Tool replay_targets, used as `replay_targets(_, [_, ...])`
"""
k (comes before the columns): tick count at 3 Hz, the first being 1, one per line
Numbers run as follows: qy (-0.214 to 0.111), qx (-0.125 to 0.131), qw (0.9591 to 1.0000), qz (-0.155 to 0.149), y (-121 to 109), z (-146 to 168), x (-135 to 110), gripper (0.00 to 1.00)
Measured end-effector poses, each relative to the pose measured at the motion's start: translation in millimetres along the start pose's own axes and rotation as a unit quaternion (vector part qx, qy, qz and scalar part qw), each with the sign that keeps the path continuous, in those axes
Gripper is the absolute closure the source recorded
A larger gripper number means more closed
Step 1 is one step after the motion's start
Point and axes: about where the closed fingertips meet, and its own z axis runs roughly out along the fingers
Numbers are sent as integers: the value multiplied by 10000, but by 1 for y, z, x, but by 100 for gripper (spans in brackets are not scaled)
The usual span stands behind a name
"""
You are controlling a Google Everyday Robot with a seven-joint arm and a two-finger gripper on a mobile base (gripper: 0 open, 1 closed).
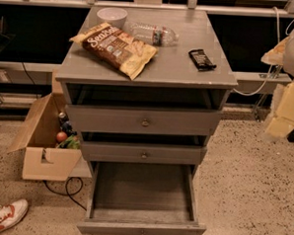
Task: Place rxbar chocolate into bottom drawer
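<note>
The rxbar chocolate, a small flat bar in a black wrapper, lies on the right side of the grey cabinet's top. The bottom drawer is pulled out toward me and nothing shows inside it. The two shallower drawers above it are partly out. My gripper is a blurred pale yellow and white shape at the right edge of the view. It is well to the right of the cabinet, higher than the cabinet top and apart from the bar.
A large brown-and-yellow chip bag, a white bowl and a lying water bottle share the cabinet top. An open cardboard box with items stands left of the cabinet. A shoe is at the bottom left.
</note>
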Motion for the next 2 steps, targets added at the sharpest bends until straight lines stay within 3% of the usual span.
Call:
replay_targets(1, [-43,12,10000,35,-5,2,0,0])
replay_targets(2, [-379,75,9988,305,-42,18,-3,0])
